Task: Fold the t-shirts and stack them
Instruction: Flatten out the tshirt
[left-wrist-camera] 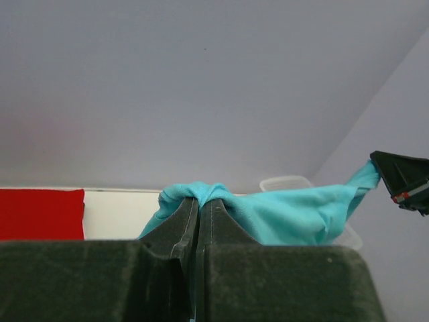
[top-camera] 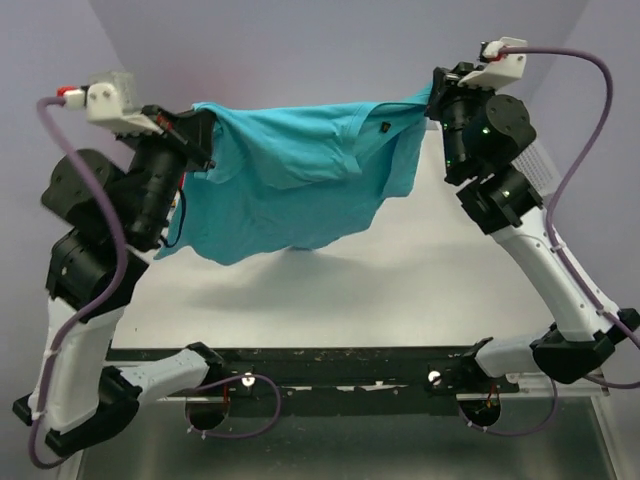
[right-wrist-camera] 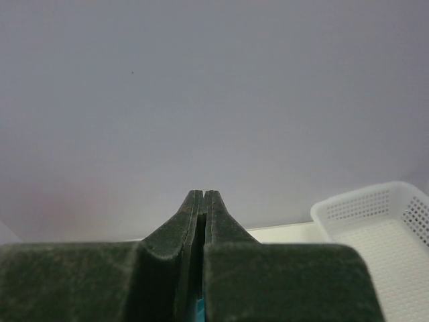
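The turquoise-blue t-shirt (top-camera: 290,180) hangs spread in the air above the table, held by its upper edge between both grippers. My left gripper (top-camera: 203,138) is shut on its left end; in the left wrist view the cloth (left-wrist-camera: 281,215) bunches over the closed fingertips (left-wrist-camera: 201,201). My right gripper (top-camera: 432,102) is shut on its right end; the right wrist view shows closed jaws (right-wrist-camera: 203,194) with a sliver of turquoise (right-wrist-camera: 199,312) low between them. A red folded shirt (left-wrist-camera: 40,213) lies on the table at the left. The white, yellow-orange and black shirts are out of view.
A white mesh basket (right-wrist-camera: 375,221) stands at the table's right side, partly hidden behind the right arm in the top view (top-camera: 543,165). The white table (top-camera: 400,290) lies below the hanging shirt. The right gripper also shows in the left wrist view (left-wrist-camera: 402,180).
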### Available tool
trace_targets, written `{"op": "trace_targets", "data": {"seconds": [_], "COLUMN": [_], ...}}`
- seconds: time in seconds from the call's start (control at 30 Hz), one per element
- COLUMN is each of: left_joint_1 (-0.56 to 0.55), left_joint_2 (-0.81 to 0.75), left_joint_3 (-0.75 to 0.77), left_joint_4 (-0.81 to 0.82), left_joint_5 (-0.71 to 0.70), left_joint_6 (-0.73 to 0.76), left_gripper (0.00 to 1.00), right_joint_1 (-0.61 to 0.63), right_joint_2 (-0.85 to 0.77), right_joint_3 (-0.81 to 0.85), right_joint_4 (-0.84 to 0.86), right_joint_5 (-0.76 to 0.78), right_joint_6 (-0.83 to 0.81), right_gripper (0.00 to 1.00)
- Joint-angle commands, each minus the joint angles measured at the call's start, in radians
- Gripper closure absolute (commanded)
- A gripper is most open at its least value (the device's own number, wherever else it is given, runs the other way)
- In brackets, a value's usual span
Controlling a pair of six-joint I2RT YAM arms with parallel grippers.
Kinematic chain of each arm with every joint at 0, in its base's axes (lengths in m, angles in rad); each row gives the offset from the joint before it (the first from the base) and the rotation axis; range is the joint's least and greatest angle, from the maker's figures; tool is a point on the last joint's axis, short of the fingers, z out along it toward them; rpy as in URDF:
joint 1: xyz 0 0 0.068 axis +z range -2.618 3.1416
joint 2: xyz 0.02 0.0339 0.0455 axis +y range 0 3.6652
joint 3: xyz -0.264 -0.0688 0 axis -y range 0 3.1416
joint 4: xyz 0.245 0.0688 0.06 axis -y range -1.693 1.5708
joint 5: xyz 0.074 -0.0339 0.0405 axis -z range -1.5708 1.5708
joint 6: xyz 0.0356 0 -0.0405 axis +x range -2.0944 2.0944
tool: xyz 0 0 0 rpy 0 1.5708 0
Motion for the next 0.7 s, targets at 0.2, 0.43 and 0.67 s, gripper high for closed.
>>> {"op": "trace_targets", "data": {"seconds": [0.2,0.43,0.67], "left_joint_1": [0.300,0.349,0.356], "left_joint_2": [0.521,0.711,0.557], "left_joint_3": [0.392,0.737,0.516], "left_joint_4": [-0.065,-0.089,-0.013], "left_joint_5": [0.248,0.385,0.490], "left_joint_6": [0.053,0.094,0.105], "left_gripper": [1.00,1.00,1.00], "right_joint_1": [-0.164,-0.201,-0.201], "right_joint_2": [0.379,0.484,0.302], "right_joint_3": [0.265,0.518,0.292], "right_joint_4": [-0.002,0.014,0.005], "right_joint_5": [-0.005,-0.034,-0.048], "right_joint_6": [-0.096,-0.153,-0.172], "right_gripper": [0.99,0.99,0.99]}}
